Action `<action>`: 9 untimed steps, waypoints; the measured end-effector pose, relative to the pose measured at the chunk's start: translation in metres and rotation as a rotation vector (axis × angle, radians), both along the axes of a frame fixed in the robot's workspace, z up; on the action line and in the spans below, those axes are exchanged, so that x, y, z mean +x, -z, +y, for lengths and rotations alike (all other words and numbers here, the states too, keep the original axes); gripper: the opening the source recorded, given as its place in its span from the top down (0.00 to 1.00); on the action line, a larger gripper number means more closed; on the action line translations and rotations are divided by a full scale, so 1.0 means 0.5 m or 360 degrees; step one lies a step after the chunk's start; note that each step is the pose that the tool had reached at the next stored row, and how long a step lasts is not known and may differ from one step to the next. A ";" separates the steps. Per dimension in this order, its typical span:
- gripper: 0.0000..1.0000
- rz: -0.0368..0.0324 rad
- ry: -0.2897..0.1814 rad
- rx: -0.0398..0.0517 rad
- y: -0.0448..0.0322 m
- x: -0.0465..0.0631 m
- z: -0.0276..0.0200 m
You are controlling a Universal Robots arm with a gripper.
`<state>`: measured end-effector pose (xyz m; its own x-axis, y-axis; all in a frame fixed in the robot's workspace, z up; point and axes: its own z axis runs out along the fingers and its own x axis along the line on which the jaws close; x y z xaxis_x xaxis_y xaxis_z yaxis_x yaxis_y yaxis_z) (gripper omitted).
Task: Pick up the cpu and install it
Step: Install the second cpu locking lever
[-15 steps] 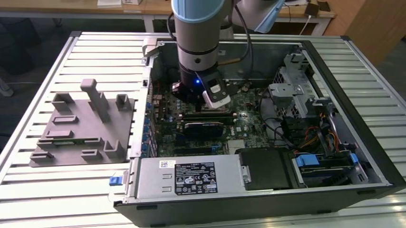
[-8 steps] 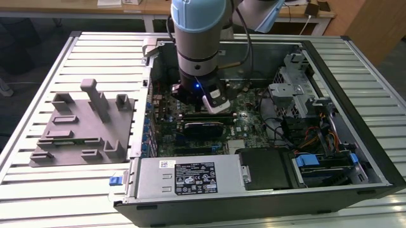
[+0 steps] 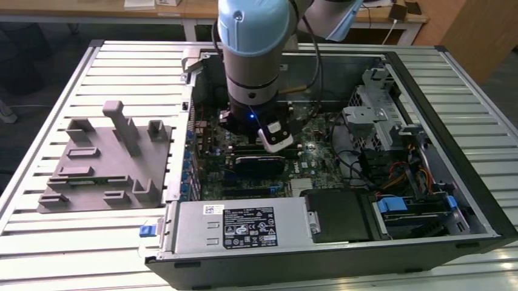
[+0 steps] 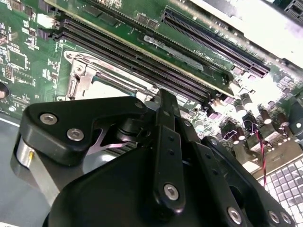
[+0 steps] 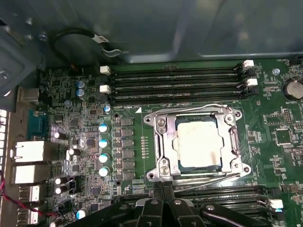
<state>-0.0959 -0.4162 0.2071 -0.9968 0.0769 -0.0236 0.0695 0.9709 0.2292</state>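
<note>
On the table [image 3: 48,242], the grey block [image 3: 105,160] lies at nine o'clock of the open computer case [image 3: 453,182]. The cpu [image 5: 198,144] lies flat, square, seated in the motherboard socket frame [image 5: 161,142]. The gripper [image 5: 163,208] hovers just beside it; its jaws are shut.

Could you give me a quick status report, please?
Pincer hovering at the socket's edge. Cpu seated in the metal socket frame. Nothing blocking it.

The cpu [image 5: 197,144] has a dull, pale metal top with faint smudges, seated in a shiny bare-metal socket frame [image 5: 163,142]. The green board [image 5: 270,123] around it looks glossy. The gripper [image 4: 165,118] just beside the frame is matt black plastic with bright steel screws. The grey block [image 3: 105,160] looks like matt plastic.
</note>
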 end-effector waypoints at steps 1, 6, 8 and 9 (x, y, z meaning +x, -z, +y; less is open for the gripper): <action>0.89 0.0000 0.0000 0.0012 0.001 0.000 -0.0019; 0.89 0.0000 -0.0002 0.0082 0.007 -0.005 -0.0095; 0.89 0.0000 -0.0003 0.0094 0.010 -0.007 -0.0133; 0.89 0.0000 -0.0003 0.0098 0.012 -0.008 -0.0148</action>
